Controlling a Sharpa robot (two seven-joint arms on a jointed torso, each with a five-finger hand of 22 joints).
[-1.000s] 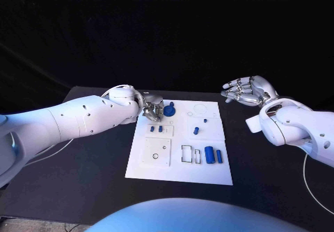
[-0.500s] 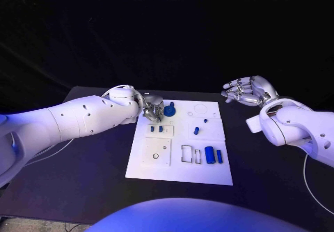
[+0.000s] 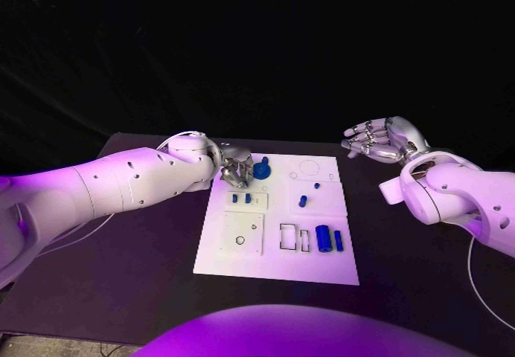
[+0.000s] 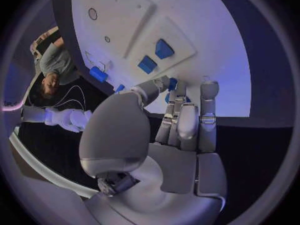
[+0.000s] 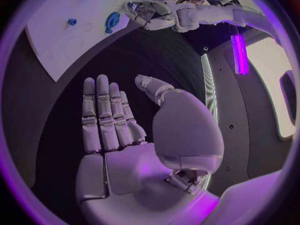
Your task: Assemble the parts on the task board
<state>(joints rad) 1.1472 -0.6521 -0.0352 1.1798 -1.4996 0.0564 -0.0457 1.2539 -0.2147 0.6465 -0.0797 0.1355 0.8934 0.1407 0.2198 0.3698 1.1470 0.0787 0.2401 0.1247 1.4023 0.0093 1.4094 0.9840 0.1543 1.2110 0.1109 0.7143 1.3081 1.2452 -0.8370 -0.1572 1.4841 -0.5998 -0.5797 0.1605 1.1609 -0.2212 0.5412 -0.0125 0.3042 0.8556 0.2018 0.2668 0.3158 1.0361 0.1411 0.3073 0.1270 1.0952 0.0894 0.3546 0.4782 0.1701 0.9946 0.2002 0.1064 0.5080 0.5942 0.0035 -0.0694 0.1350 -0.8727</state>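
Most blue parts [image 3: 323, 238] lie loose on the white task board [image 3: 277, 264], so lots is left, while the left hand [image 3: 237, 169] hovers beside a round blue part [image 3: 261, 170] at the board's far corner and the right hand [image 3: 381, 140] waits spread wide.

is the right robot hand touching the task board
Apart. The head view shows the right robot hand raised off the task board's far right corner, dark table between them.

The board [image 3: 277, 256] looks like smooth white matt plastic. The parts [image 3: 323, 238] on it are blue plastic with a slight sheen. Beside the board, the left robot hand [image 3: 238, 168] and right robot hand [image 3: 381, 139] are polished silver metal. The worktop [image 3: 129, 253] under the board is matt black.
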